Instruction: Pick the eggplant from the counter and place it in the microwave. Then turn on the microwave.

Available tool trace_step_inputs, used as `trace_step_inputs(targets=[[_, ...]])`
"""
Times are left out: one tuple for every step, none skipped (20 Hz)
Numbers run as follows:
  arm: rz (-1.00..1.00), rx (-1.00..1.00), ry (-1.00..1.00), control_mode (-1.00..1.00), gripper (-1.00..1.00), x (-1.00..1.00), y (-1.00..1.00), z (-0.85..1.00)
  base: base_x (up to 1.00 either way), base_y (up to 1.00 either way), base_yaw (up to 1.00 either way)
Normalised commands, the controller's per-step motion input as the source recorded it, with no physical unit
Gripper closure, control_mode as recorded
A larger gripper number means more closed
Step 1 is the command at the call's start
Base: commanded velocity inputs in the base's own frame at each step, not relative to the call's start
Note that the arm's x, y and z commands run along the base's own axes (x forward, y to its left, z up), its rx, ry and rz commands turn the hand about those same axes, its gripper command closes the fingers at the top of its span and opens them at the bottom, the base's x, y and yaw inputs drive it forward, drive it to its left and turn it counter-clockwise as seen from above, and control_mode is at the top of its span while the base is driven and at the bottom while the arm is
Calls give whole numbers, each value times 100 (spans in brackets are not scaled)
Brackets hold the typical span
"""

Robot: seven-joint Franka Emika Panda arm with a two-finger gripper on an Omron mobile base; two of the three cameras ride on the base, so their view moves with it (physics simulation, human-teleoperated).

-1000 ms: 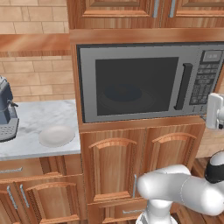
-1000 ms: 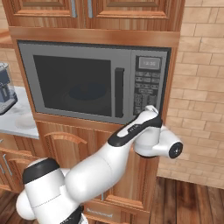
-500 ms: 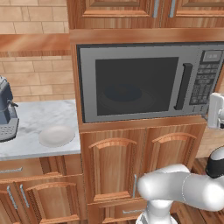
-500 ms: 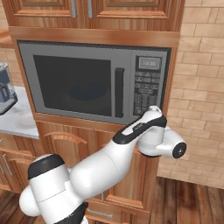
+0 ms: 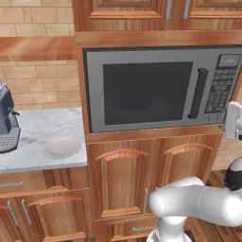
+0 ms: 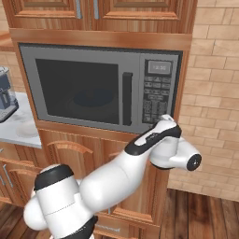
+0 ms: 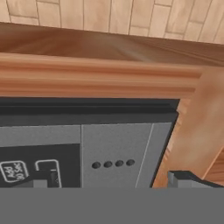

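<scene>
One microwave takes up the centre and right of the left base frame, its dark glass door shut, with one vertical handle and one button panel at its right. Through the glass I can make out only the turntable; I cannot tell where the eggplant is. One marbled counter sits at the lower left, carrying one grey coffee machine at the left edge and one pale round bowl beside it. My gripper, at the bottom of the hand frame, has its two fingertips spread fully wide with nothing between them, close against the panel's lower right corner
</scene>
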Motion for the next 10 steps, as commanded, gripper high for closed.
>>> trace_step_inputs(targets=[[0, 0, 0, -100, -100, 10, 0, -3, 0, 0, 0], [0, 0, 0, -100, -100, 9, 0, -4, 0, 0, 0], [0, 0, 0, -100, -100, 10, 0, -3, 0, 0, 0], [0, 0, 0, -100, -100, 10, 0, -1, 0, 0, 0], [0, 0, 0, -100, -100, 11, 0, 0, 0, 0, 0], [0, 0, 0, -100, -100, 12, 0, 0, 0, 0, 0], [0, 0, 0, -100, -100, 13, 0, 0, 0, 0, 0], [0, 0, 0, -100, -100, 10, 0, 0, 0, 0, 0], [0, 0, 0, -100, -100, 10, 0, -2, 0, 0, 0], [0, 0, 0, -100, -100, 9, 0, -3, 0, 0, 0]])
